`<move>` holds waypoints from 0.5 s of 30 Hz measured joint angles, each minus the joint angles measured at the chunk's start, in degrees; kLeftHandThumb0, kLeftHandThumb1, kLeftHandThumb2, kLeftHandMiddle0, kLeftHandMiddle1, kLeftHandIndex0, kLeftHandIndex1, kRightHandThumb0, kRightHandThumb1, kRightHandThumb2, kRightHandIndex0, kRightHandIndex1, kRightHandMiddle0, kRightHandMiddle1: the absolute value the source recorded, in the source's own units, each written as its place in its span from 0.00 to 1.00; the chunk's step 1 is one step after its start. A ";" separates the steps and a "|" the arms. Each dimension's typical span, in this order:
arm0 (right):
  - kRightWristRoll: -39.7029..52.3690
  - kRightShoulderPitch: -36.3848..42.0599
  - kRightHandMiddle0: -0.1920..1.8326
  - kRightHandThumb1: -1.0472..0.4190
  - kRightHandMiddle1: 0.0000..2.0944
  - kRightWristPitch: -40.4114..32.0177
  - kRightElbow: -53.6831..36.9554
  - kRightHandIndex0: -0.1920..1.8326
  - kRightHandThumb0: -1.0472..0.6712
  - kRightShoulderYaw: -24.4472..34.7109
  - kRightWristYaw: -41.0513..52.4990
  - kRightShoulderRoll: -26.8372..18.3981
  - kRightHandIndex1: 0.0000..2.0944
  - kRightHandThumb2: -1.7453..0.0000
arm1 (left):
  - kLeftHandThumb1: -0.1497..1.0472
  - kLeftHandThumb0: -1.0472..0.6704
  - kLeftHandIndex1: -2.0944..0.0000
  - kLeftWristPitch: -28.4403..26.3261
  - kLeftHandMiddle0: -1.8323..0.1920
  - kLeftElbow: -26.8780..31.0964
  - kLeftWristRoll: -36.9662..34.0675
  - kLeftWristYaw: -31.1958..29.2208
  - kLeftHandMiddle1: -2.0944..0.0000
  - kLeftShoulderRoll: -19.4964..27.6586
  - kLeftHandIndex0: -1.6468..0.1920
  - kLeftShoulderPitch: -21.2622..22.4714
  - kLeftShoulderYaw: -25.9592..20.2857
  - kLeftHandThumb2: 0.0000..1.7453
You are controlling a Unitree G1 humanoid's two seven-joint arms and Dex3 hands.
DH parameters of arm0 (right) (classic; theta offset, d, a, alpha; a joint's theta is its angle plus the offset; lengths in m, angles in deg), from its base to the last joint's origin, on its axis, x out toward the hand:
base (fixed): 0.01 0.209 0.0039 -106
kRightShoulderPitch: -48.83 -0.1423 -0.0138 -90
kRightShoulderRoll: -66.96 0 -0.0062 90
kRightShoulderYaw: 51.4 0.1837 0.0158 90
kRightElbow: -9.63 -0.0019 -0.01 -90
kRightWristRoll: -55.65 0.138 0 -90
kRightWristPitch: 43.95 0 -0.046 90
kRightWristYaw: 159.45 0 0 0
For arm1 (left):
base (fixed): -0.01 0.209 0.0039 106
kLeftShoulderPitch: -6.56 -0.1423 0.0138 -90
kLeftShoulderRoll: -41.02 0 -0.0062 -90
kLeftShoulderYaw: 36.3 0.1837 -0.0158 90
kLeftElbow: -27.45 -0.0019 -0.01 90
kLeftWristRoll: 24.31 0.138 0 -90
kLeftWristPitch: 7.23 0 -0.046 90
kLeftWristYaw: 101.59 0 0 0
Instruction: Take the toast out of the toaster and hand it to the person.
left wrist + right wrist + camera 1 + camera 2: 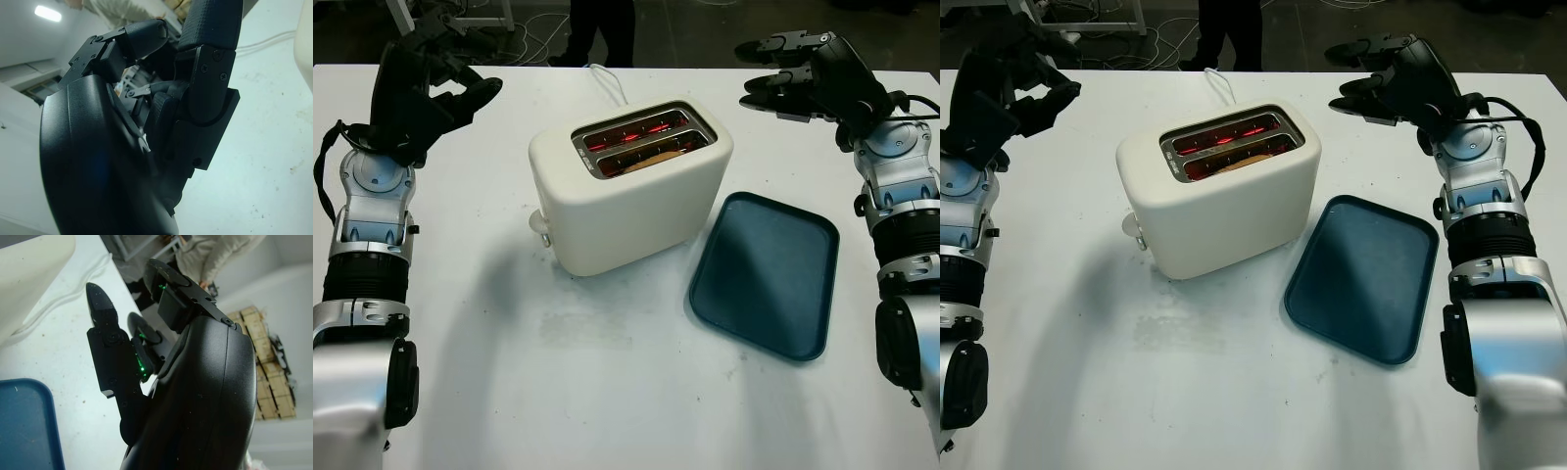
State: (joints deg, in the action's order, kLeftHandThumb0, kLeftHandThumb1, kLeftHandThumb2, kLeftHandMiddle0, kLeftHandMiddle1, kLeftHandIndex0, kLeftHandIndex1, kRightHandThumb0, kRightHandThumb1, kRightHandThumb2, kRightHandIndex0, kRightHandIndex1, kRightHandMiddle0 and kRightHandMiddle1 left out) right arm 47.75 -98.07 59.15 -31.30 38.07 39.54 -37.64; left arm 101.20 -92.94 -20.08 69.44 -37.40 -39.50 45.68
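Centrally on the desk (607,392) stands the toaster (631,186), slots glowing red, toast (651,155) sunk in the nearer slot. Beside it lies a tray (769,274). Left robot hand (431,83) and right robot hand (793,69) hover at the far corners, both released, grasping nothing. A person (1231,29) stands beyond.

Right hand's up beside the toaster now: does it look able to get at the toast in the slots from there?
Probably yes. The right hand is open, raised to the right of the toaster, with nothing between them. The toast sits low in the near slot, so pinching it may be awkward.
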 measured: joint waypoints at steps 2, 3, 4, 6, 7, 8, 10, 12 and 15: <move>0.00 0.00 0.46 0.16 0.00 0.00 0.00 0.51 0.39 0.00 0.00 0.00 0.01 1.00 | 0.89 0.00 0.40 -0.11 0.68 0.56 0.00 0.01 0.36 0.00 0.69 -0.25 -0.01 0.15; 0.08 0.01 0.46 0.16 0.00 0.00 0.00 0.51 0.39 0.00 0.00 0.00 0.01 1.00 | 0.89 0.00 0.40 -0.11 0.68 0.79 0.01 0.01 0.36 0.00 0.69 -0.45 -0.01 0.15; 0.19 0.02 0.46 0.16 0.00 0.00 0.00 0.51 0.39 0.00 0.00 0.01 0.01 1.00 | 0.89 0.00 0.40 -0.11 0.68 0.89 0.01 0.01 0.36 0.00 0.69 -0.69 0.00 0.14; 0.26 0.07 0.46 0.16 0.00 0.00 -0.03 0.51 0.38 0.02 0.00 0.01 0.01 1.00 | 0.89 0.00 0.40 -0.19 0.68 0.96 0.02 0.00 0.36 0.00 0.70 -1.16 0.00 0.15; 0.25 0.14 0.46 0.16 0.00 0.00 -0.09 0.51 0.38 0.02 0.00 0.01 0.01 1.00 | 0.89 0.00 0.39 -0.43 0.69 1.11 0.03 -0.03 0.35 0.00 0.70 -1.30 0.02 0.15; 0.24 0.21 0.46 0.16 0.00 0.00 -0.16 0.52 0.38 0.00 0.00 0.01 0.01 1.00 | 0.89 0.00 0.39 -0.66 0.69 1.41 0.03 -0.09 0.35 0.00 0.71 -1.42 0.02 0.15; 0.20 0.30 0.47 0.16 0.00 0.00 -0.31 0.52 0.38 -0.07 -0.01 0.01 0.01 1.00 | 0.89 0.00 0.39 -0.97 0.69 2.05 0.06 -0.14 0.35 0.00 0.71 -1.58 0.06 0.14; 0.21 0.34 0.47 0.16 0.00 0.00 -0.60 0.52 0.39 -0.07 -0.01 0.01 0.01 1.00 | 0.89 0.00 0.39 -1.13 0.70 2.62 0.12 -0.16 0.35 0.00 0.71 -1.73 0.10 0.14; 0.27 0.86 0.46 0.16 0.00 -0.01 -2.06 0.51 0.41 0.03 0.01 0.01 0.01 1.00 | 0.89 0.00 0.40 -1.72 0.70 3.69 0.13 -0.26 0.36 -0.01 0.71 -2.24 0.12 0.13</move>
State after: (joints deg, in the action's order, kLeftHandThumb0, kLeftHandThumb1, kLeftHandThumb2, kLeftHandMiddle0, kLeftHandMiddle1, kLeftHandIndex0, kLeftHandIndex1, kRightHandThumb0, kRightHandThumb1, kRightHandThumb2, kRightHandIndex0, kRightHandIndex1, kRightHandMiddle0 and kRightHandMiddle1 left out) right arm 48.02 -97.21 59.14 -33.36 38.10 39.55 -37.62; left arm 99.48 -89.25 -19.95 69.18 -37.41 -41.74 45.81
